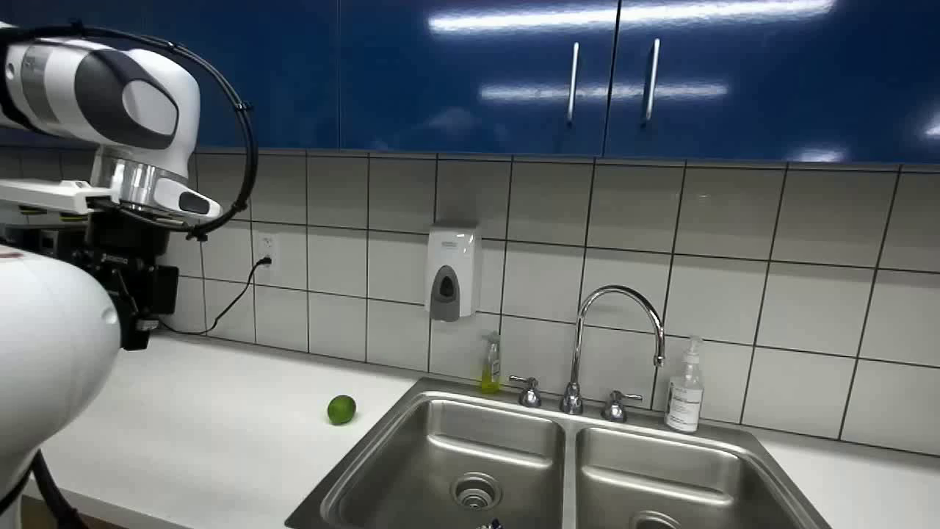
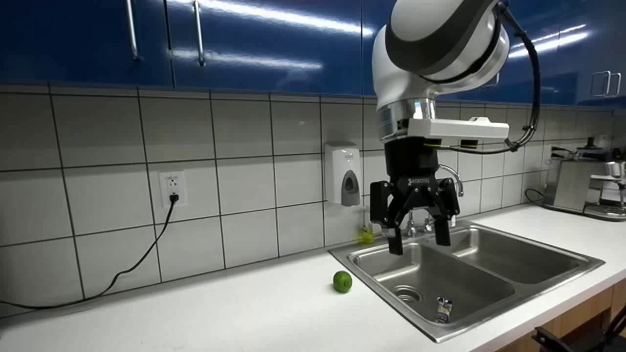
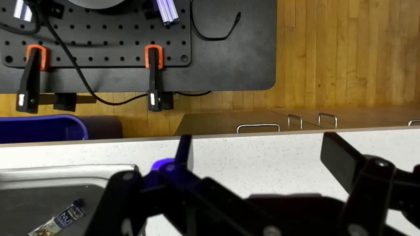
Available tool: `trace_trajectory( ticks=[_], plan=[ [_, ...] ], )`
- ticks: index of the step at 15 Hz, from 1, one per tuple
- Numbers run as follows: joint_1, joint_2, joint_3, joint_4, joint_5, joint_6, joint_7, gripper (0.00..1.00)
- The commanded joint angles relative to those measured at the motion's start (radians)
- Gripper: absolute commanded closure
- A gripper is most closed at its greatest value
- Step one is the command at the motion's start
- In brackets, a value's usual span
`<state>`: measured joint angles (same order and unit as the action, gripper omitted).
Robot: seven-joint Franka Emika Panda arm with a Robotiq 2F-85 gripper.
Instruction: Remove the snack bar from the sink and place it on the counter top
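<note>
The snack bar, a slim dark bar in a printed wrapper, lies in the near basin of the sink in an exterior view. It shows at the lower left in the wrist view; only its tip shows at the bottom edge in an exterior view. The steel double sink is set into the white counter top. My gripper is open and empty, raised high and apart from the bar. In the wrist view its fingers are wide apart with counter behind them.
A green lime sits on the counter beside the sink. A chrome faucet, a yellow spray bottle and a pump bottle stand along the sink's back. A soap dispenser hangs on the tiles. A coffee machine stands farther along.
</note>
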<state>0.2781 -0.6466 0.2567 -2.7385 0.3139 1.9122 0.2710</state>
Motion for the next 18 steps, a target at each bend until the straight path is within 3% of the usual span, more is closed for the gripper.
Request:
trace_trajectory(
  ticks=[1,3,10,18],
  plan=[
    [-0.007,0.0,0.005,0.002,0.003,-0.005,-0.003,0.0],
    [-0.007,0.0,0.005,0.002,0.003,-0.005,-0.003,0.0],
    [-0.066,0.218,-0.005,-0.013,-0.031,0.26,0.0,0.0],
    [-0.229,0.476,-0.091,-0.003,-0.221,0.562,0.049,0.0]
  ],
)
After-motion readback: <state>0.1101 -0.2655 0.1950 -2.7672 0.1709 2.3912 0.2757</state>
